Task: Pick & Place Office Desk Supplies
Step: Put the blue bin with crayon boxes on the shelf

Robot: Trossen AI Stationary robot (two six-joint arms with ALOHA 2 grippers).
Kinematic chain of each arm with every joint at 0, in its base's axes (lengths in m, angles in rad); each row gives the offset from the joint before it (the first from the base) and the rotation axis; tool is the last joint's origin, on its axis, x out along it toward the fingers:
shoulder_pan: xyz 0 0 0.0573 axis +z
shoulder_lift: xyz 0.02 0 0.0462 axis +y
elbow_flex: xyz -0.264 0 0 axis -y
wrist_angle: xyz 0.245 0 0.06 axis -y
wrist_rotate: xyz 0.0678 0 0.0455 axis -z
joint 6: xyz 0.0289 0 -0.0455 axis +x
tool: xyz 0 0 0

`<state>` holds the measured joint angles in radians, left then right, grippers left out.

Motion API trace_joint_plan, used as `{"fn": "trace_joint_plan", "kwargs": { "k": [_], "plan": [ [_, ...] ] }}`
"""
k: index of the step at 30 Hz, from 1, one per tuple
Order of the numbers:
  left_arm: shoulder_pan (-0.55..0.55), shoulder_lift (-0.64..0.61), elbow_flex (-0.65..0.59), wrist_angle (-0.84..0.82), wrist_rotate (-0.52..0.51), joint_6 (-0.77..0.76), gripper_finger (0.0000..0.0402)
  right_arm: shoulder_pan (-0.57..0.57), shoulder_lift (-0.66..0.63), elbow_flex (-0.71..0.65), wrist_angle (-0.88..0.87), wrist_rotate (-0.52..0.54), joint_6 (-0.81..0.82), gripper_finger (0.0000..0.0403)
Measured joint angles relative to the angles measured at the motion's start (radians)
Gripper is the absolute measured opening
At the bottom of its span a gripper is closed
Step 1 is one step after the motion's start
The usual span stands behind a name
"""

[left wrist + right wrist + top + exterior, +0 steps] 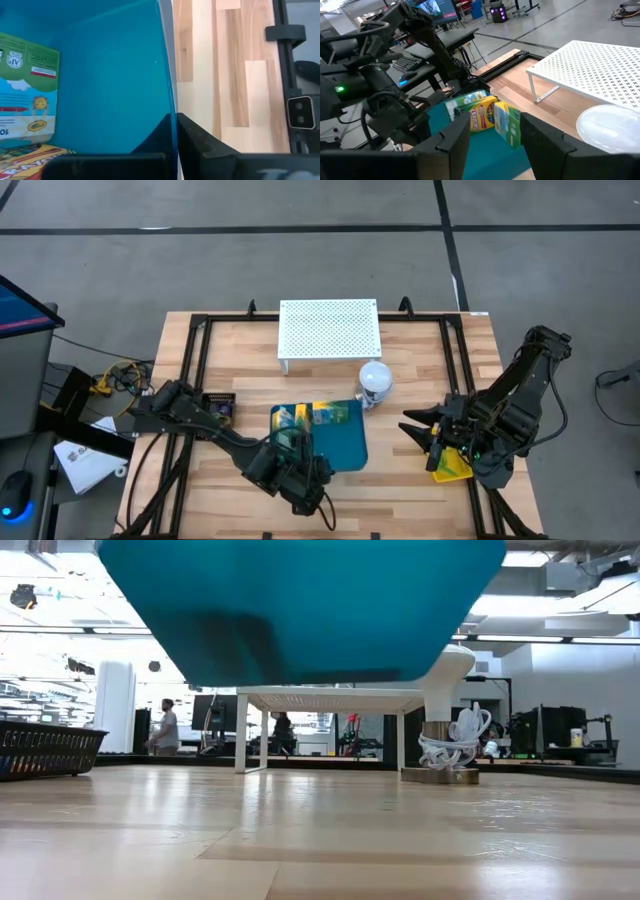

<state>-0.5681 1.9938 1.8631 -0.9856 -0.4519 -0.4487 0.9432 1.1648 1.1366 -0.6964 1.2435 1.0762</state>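
A teal bin (345, 442) hangs above the table, its underside (300, 610) filling the top of the low view. Inside it lie a yellow-green crayon box (482, 115) and green-and-blue packets (25, 95). My left gripper (176, 117) is shut on the bin's wall at its near left part (298, 468). My right gripper (420, 430) stands open at the table's right side, pointing toward the bin with nothing between its fingers (455, 140). My left gripper pinches the bin's thin wall at its rim (173, 95), one finger inside the bin and one finger (200, 140) outside. The fingers come from the table's near side, slanting down. The bin is lifted clear of the table with its contents inside.
A white perforated board (330, 328) stands on legs at the far middle. A white ball-shaped object (375, 377) on a wooden base stands right of it. A yellow thing (452, 468) lies under the right arm. A dark basket (45, 748) shows at the left.
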Motion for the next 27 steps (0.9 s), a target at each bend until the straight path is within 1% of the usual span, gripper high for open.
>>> {"fn": "trace_joint_plan", "kwargs": {
  "k": [5, 11, 14, 21, 25, 27],
  "plan": [
    [-0.004, 0.000, 0.043, -0.089, -0.043, -0.026, 0.0000, 0.000, 0.000, 0.000, 0.000, 0.014, -0.004, 0.0168],
    [0.002, -0.001, 0.101, -0.272, -0.120, -0.090, 0.0000, 0.000, 0.000, 0.000, 0.000, 0.014, -0.011, 0.0168],
    [0.007, -0.020, 0.105, -0.343, -0.142, -0.115, 0.0000, -0.001, 0.000, 0.000, -0.006, 0.014, -0.014, 0.0168],
    [0.039, -0.108, 0.105, -0.480, -0.180, -0.163, 0.0000, -0.001, 0.000, 0.000, -0.011, 0.014, -0.013, 0.0168],
    [0.078, -0.175, 0.105, -0.589, -0.229, -0.163, 0.0000, -0.001, 0.000, 0.000, -0.011, 0.021, -0.013, 0.0168],
    [0.104, -0.219, 0.093, -0.583, -0.248, -0.127, 0.0000, -0.001, 0.000, 0.000, -0.011, 0.034, -0.012, 0.0168]
  ]
}}
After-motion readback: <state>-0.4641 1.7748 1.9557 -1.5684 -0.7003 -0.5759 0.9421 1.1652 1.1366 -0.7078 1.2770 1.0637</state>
